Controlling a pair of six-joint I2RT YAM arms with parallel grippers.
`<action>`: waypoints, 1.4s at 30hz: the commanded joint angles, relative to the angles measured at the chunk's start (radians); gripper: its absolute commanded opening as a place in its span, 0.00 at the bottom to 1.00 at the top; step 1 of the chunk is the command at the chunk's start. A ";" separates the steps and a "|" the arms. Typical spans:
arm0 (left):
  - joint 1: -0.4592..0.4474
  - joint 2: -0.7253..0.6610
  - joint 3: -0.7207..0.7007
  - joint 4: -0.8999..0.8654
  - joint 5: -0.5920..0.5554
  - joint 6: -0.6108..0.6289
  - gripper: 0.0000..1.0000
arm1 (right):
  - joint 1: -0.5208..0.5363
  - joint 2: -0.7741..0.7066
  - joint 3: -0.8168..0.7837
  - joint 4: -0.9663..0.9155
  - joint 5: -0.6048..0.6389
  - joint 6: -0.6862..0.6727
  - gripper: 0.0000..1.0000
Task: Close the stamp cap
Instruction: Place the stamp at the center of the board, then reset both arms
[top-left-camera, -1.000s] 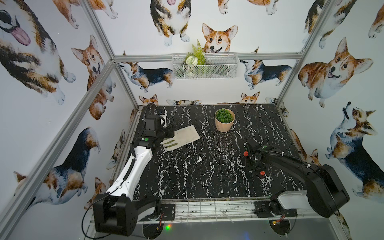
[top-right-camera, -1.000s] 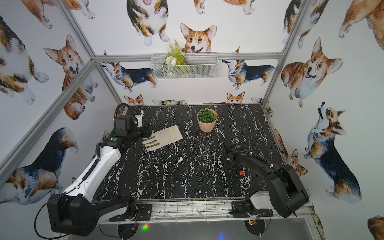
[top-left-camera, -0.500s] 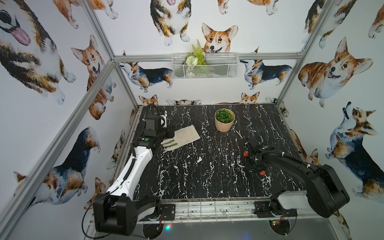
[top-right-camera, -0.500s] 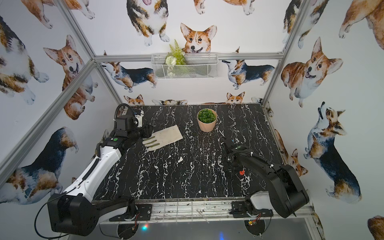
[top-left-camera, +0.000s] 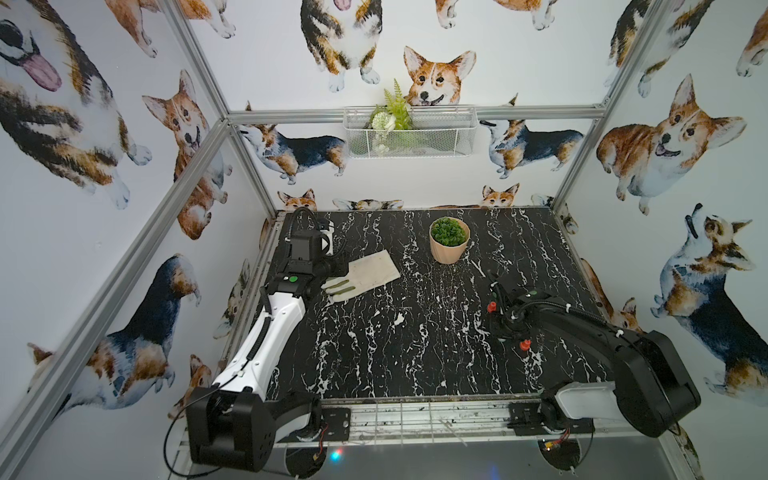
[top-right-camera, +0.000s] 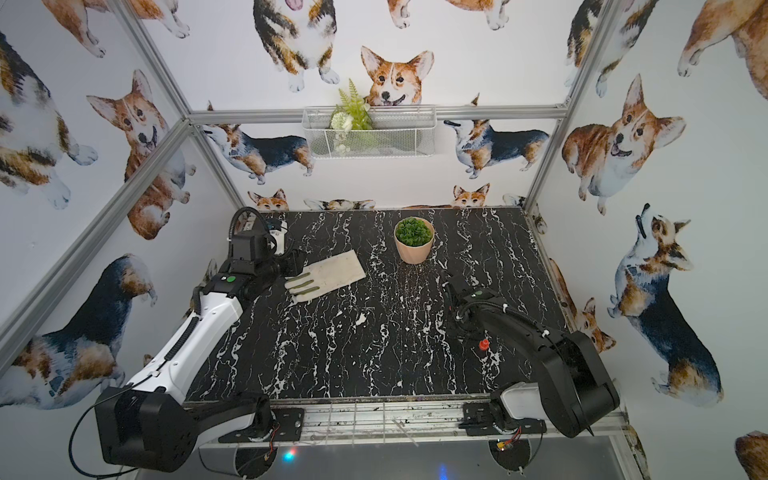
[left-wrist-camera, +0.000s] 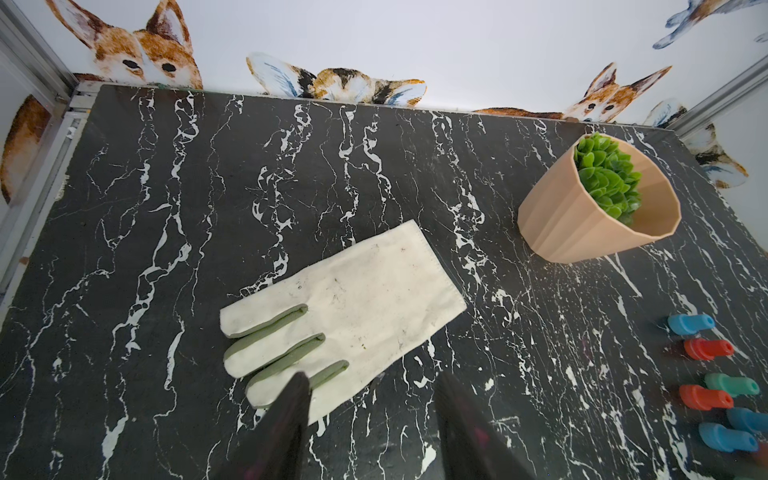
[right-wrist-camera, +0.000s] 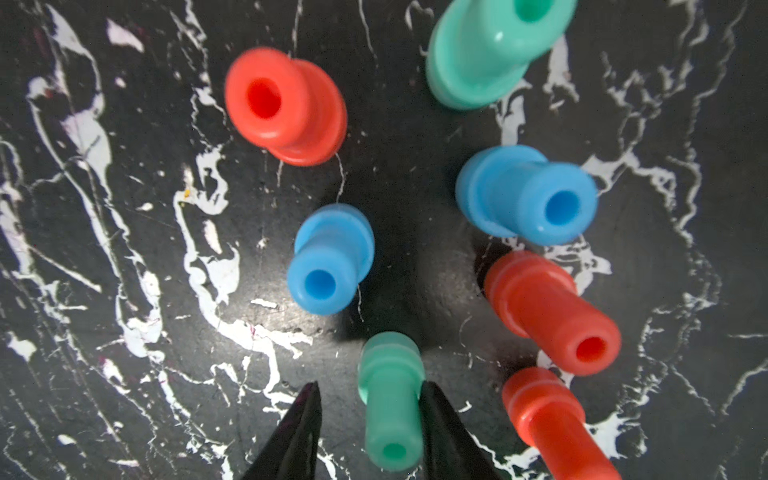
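Right hand: the right hand (right-wrist-camera: 370, 386) is released. Its black fingers (right-wrist-camera: 295, 432) stand apart on either side of a small teal plastic stamp (right-wrist-camera: 390, 411). One finger lies against the stamp's side and the other stands clear of it with a gap.
Teal stamp: it stands upright on the black, white-veined marble counter (top-left-camera: 374, 353), on the counter's right side under the right arm's wrist.
Neighbours: blue plastic stamps (right-wrist-camera: 328, 262), red plastic stamps (right-wrist-camera: 286, 104) and a larger teal stamp (right-wrist-camera: 490, 50) stand upright close around it.
Left hand: the left hand (left-wrist-camera: 370, 376) is released with nothing between its fingers. It hovers over the fingertips of a cream fabric glove with green finger edges (left-wrist-camera: 353, 307), which lies flat on the counter's left side.
Pot: a peach ribbed pot holding a green succulent (left-wrist-camera: 582, 224) stands toward the back of the counter, apart from the glove.
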 joint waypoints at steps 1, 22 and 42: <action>0.000 -0.003 -0.001 0.014 -0.010 0.009 0.52 | 0.000 -0.012 0.015 -0.030 0.011 0.004 0.45; 0.000 0.008 -0.008 0.029 -0.081 -0.047 0.97 | -0.193 -0.093 0.218 -0.087 0.072 -0.232 1.00; -0.008 0.179 -0.434 0.818 -0.672 0.124 1.00 | -0.490 -0.044 -0.287 1.172 0.083 -0.492 0.99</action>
